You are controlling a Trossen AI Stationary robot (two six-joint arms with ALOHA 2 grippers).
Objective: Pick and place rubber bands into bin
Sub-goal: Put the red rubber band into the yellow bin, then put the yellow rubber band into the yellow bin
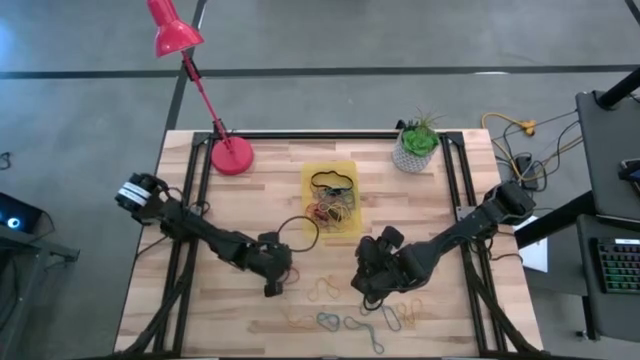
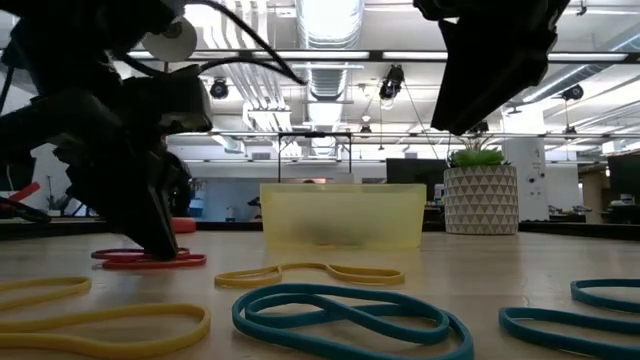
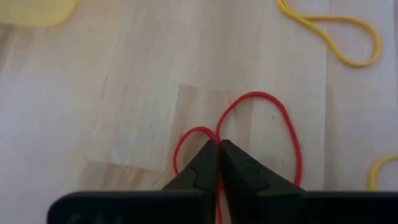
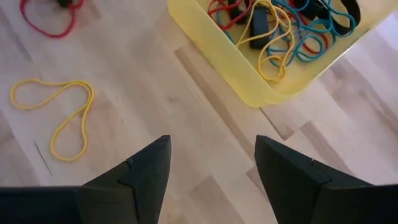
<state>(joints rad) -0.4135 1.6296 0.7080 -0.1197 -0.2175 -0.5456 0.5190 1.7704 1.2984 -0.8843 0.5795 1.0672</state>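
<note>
Meanwhile left fingers (image 3: 219, 163) pinch a red rubber band (image 3: 283, 134) on the table (image 3: 124, 106); right fingers (image 4: 211, 171) half open

Red desk lamp (image 1: 205, 92), base resting at the far left corner of the wooden table (image 1: 250, 310), arm slanting up and outward past the far edge, shade hanging beyond the table over grey floor. White pot (image 1: 410, 156) with diamond pattern holding a spiky green plant (image 1: 421, 136), standing near the table's far right corner, upright. Yellow cable (image 1: 515, 128) coiled on the floor just beyond that corner. Keyboard (image 1: 618, 266) on a dark stand, well right of the table.
</note>
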